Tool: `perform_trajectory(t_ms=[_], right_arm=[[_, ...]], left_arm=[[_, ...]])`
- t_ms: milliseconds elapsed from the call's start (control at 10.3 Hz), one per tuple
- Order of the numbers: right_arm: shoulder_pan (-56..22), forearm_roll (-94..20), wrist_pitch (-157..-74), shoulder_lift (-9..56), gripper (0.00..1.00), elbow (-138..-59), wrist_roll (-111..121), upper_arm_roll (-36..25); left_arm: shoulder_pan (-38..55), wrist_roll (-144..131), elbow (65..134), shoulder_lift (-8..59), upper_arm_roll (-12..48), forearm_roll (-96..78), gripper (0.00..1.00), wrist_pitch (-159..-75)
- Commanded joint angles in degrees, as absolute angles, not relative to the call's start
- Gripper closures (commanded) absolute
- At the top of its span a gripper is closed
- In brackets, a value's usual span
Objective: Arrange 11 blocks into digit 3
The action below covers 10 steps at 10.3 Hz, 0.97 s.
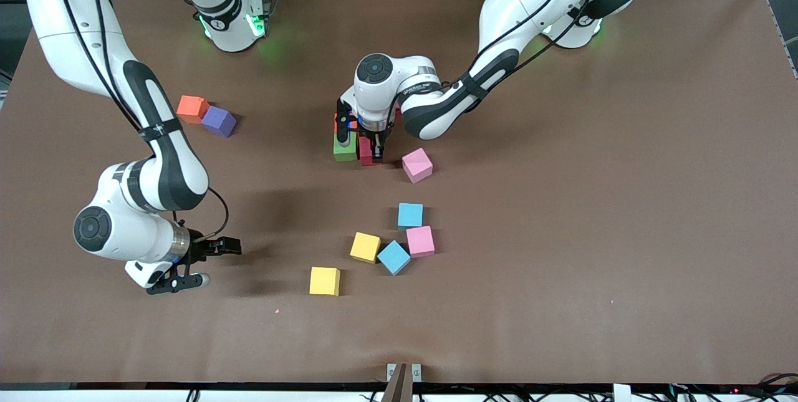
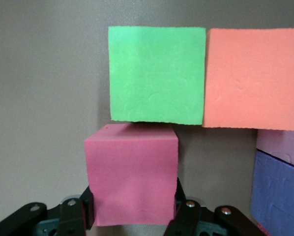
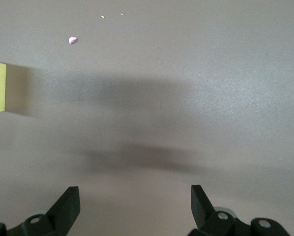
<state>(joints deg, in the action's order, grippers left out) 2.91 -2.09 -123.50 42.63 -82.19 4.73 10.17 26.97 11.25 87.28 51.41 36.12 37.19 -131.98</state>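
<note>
Nearest the front camera lies a yellow block (image 1: 325,281), alone on the brown bench (image 1: 561,234). The right gripper (image 1: 187,265) hangs well above the bench toward the right arm's end, its fingers (image 3: 68,206) spread wide and empty; this arm waits.

Farther back sits a loose cluster, likely stock not yet used: a second yellow block (image 1: 365,247), two sky-blue blocks (image 1: 393,257) (image 1: 410,215) and a pink block (image 1: 420,241). Another pink block (image 1: 417,165) lies farther still, tilted, just beside the build.

There the left gripper (image 1: 374,151) is down at the bench, fingers (image 2: 184,211) closed on a red block (image 2: 132,174), seemingly to seat it against the green block (image 2: 157,73), which touches an orange block (image 2: 255,78); these look like the figure's first pieces. A purple face shows beside them, only partly.

Toward the right arm's end, another orange block (image 1: 192,109) and a purple block (image 1: 219,121) touch, apparently spare.

The only writing is on the arms' cable bands, too small to read surely.
</note>
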Motion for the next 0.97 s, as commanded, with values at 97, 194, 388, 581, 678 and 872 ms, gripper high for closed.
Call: perform_trajectory(t_ms=[97, 194, 388, 581, 678, 872], right_arm=[[2.99, -2.29, -123.22, 42.45, 0.0, -82.35, 5.36, 10.37], [2.99, -2.29, -123.22, 42.45, 0.0, -82.35, 5.36, 10.37], [2.99, -2.29, -122.96, 42.36, 0.0, -82.35, 5.27, 10.37], [2.81, -2.29, -122.7, 42.28, 0.0, -82.35, 5.01, 10.37], [2.81, -2.29, -122.7, 42.28, 0.0, -82.35, 4.92, 10.37], [2.73, -2.29, -122.7, 42.28, 0.0, -82.35, 4.92, 10.37]], left_arm=[[28.3, 10.9, 85.87, 52.91, 35.33, 36.12, 0.54, -132.19], [28.21, 10.9, 85.87, 52.74, 35.33, 36.3, 0.54, -132.19], [28.13, 10.9, 85.87, 52.3, 35.42, 36.3, 0.54, -132.19], [28.12, 10.99, 85.87, 51.94, 35.42, 36.39, 0.53, -132.19], [28.12, 10.99, 85.96, 52.2, 35.42, 36.39, 0.53, -132.19], [28.21, 10.9, 85.96, 52.29, 35.42, 36.47, 0.53, -132.19]])
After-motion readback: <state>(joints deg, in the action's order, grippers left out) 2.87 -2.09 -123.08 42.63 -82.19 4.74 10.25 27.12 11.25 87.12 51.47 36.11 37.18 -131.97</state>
